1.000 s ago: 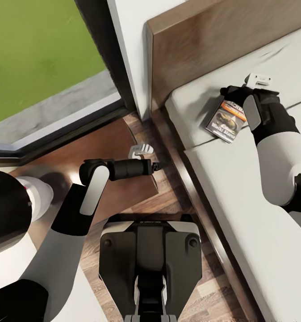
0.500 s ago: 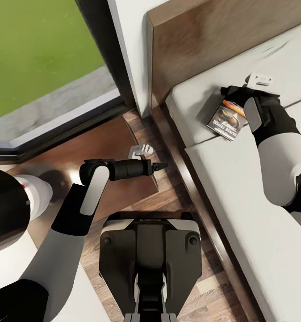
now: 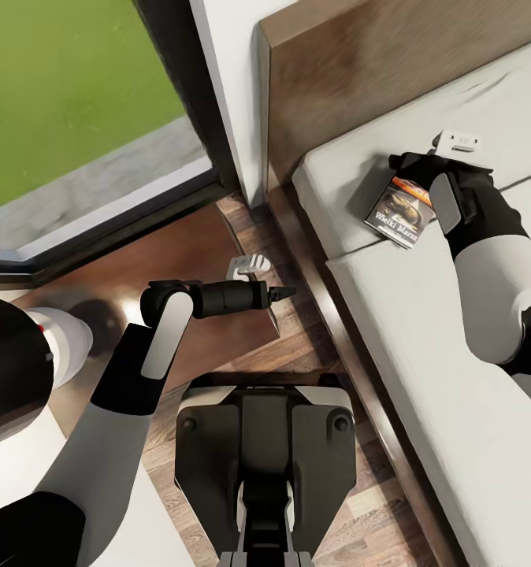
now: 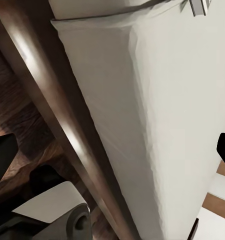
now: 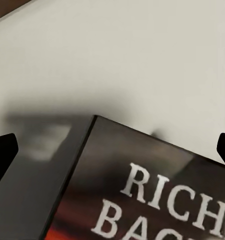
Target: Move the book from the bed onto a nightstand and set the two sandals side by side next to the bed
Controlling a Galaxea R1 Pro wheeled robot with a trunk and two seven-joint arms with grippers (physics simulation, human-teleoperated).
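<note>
Book [image 3: 401, 211] still on the bed (right gripper [image 3: 414, 175] open over it).

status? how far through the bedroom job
Nothing finished yet. In hand: the right gripper is at the book, which is still lying on the bed; no grip yet. Left: put it on the nightstand under the left gripper, then the sandals.

The book [image 3: 402, 213] stayed on the mattress [image 3: 423, 346] under the right claw [image 3: 411, 177], its cover showing the white title. The left claw's fingers [image 3: 285, 292] stood open.
</note>
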